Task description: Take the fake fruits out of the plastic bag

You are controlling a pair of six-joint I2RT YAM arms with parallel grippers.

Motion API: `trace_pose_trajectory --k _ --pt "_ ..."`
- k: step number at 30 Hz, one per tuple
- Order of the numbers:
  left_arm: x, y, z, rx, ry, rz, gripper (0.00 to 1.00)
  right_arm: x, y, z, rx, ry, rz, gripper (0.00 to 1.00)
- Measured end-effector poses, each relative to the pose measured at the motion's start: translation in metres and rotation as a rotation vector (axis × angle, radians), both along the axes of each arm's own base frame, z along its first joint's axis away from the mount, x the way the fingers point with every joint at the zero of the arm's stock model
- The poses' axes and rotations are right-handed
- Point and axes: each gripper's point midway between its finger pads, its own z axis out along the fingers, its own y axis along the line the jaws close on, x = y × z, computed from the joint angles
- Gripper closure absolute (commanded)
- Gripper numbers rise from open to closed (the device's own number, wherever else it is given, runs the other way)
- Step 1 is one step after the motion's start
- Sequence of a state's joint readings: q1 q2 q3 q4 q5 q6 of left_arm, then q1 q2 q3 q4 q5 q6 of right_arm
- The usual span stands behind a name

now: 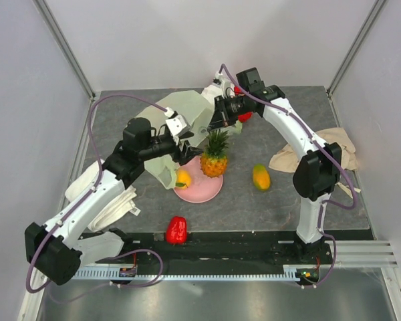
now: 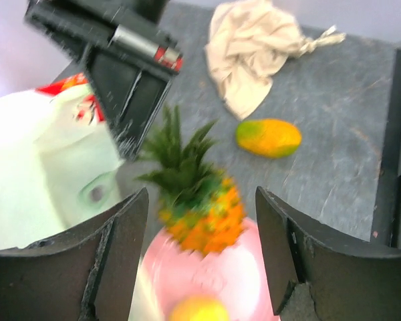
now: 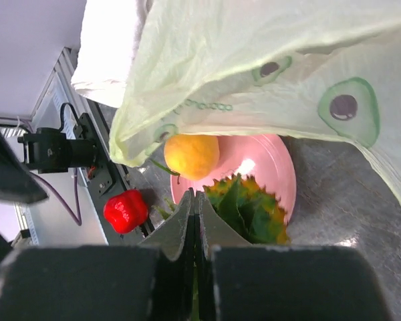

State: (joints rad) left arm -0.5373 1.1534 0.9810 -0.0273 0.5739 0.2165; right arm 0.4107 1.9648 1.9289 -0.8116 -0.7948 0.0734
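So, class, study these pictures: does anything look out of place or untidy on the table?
The red pepper lies alone at the near edge of the table, apart from the pineapple and mango. The beige cloth is crumpled at the right edge. Nothing looks spilled or damaged.

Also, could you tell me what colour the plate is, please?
The plate is pink; the top external view shows it best.
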Motion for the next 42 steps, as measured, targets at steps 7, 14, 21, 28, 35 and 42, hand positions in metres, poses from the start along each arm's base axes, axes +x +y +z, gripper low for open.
trace_pose_trajectory --k 7,14,21,28,35,42 --pt "0.014 0.055 -0.036 0.138 0.124 0.188 0.30 -0.015 0.021 -0.002 0.005 0.007 0.060 1.00" --pt "0.016 0.076 -0.048 0.180 0.173 0.259 0.31 -0.020 0.038 -0.015 0.002 0.035 0.093 1.00" --pt "0.015 0.085 -0.046 0.189 0.168 0.290 0.30 -0.018 0.052 -0.018 0.012 0.039 0.106 1.00" --pt "0.002 0.098 -0.049 0.241 0.171 0.300 0.21 -0.019 0.056 -0.012 0.021 0.030 0.108 1.00" --pt "-0.038 0.113 -0.061 0.365 0.264 0.233 0.21 -0.025 0.053 -0.015 0.016 0.050 0.111 1.00" --pt "-0.083 0.123 -0.076 0.467 0.284 0.080 0.15 -0.040 0.064 -0.014 0.024 0.079 0.142 1.00"
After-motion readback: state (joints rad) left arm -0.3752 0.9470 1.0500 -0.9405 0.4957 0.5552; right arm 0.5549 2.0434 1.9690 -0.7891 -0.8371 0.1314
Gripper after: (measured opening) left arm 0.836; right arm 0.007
